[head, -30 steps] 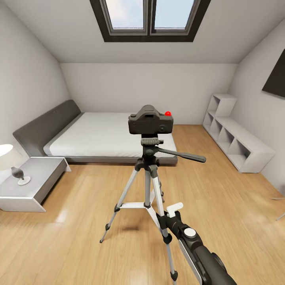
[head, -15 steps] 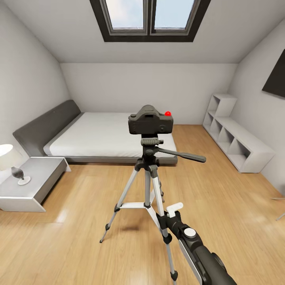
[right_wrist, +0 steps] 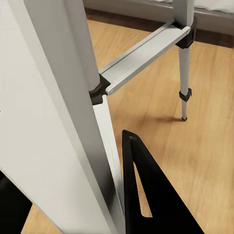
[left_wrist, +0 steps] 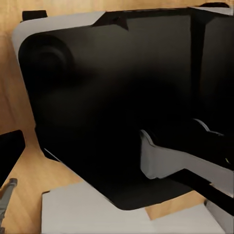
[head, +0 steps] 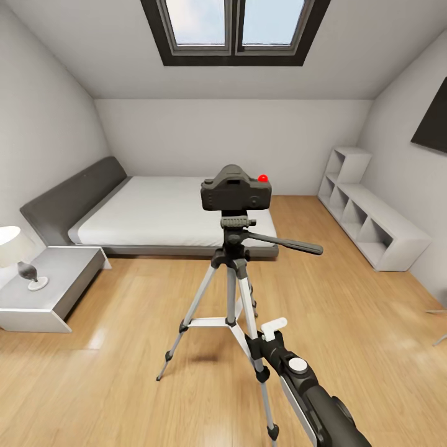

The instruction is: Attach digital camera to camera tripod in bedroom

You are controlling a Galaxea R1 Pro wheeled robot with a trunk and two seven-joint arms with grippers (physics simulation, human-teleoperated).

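Already in the head view the digital camera (head: 236,190) sits on the camera tripod (head: 231,282) at 12 o'clock, so attaching looks done and only retreating remains; nothing differs from a second ago. The right gripper (head: 271,331), at 5 o'clock, is low, holding a leg. The left wrist view leaves the claw's state untold, the right one showing a silver leg (right_wrist: 53,122) between the fingers.

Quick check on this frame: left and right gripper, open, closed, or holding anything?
Left gripper: cannot be told from these views.
Right gripper: holding a leg of the camera tripod, its fingers on both sides of it. The digital camera sits on the tripod head.
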